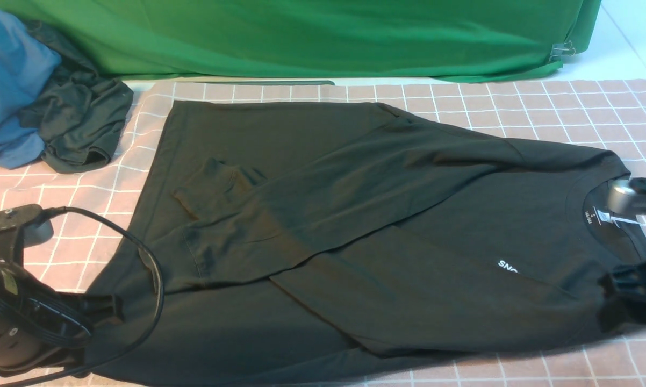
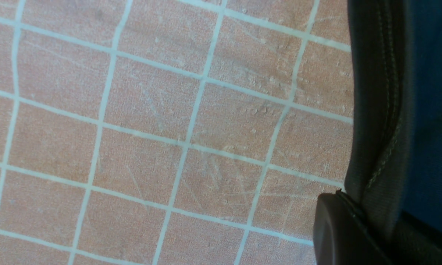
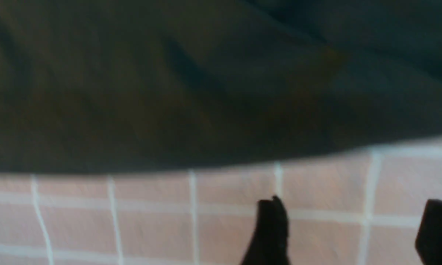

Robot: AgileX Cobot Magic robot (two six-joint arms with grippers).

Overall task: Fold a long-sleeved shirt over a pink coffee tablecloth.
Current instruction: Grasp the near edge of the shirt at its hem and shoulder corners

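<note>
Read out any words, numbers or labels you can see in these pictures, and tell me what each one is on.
"SNO": white print on the chest of the black shirt; the rest of the word is out of sight.
"S": neck label; the line under it is too small to read.
Both wrist views: no text.

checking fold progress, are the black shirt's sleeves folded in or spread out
Folded in: the far sleeve and near sleeve both lie across the long-sleeved shirt, the near one hiding part of the white print.
</note>
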